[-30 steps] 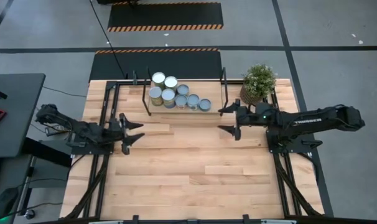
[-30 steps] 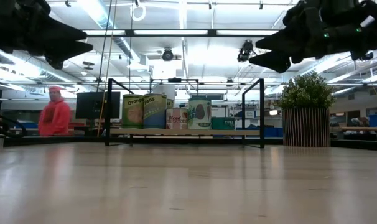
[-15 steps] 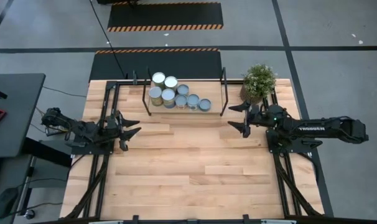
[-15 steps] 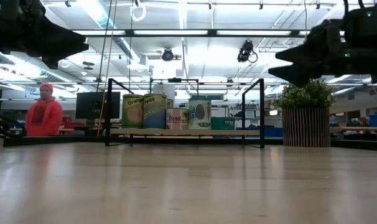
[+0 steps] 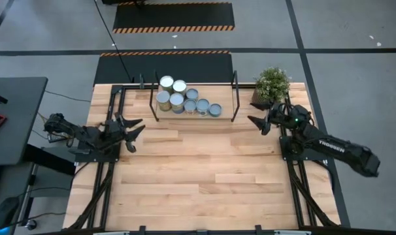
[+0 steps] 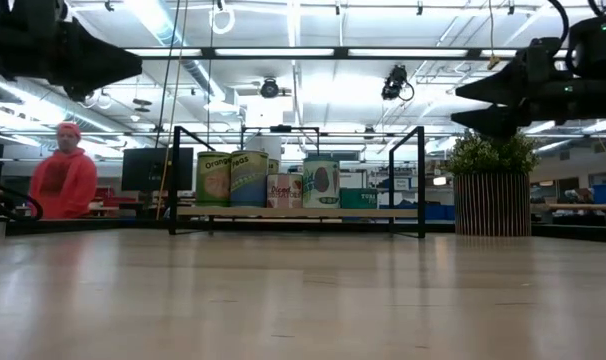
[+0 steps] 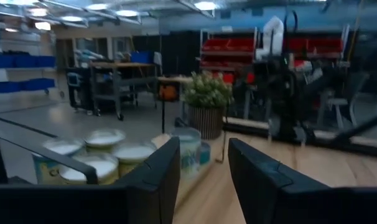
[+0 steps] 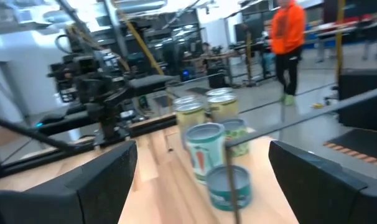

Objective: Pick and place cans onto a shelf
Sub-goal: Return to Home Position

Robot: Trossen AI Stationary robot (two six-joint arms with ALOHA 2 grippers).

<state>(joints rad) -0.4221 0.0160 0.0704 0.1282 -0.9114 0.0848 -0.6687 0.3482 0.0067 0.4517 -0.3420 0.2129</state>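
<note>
Cans [image 5: 185, 99] all sit on the shelf [image 5: 227, 106] at 12 o'clock, none on the table [image 5: 198, 176] — job looks done — left gripper [image 5: 138, 127] at 9, right gripper [image 5: 255, 124] at 3, both empty, fingers apart.

Left gripper [image 7: 203, 149] fingers gaping apart. Cans [image 7: 101, 152] sitting clustered just past them, behind black shelf [image 7: 33, 151] rail. Potted plant [image 7: 206, 99] standing further back, right arm [image 7: 287, 87] looming beside it.

Blurred cans [image 7: 104, 149] partly behind left tool [image 7: 203, 149]
</note>
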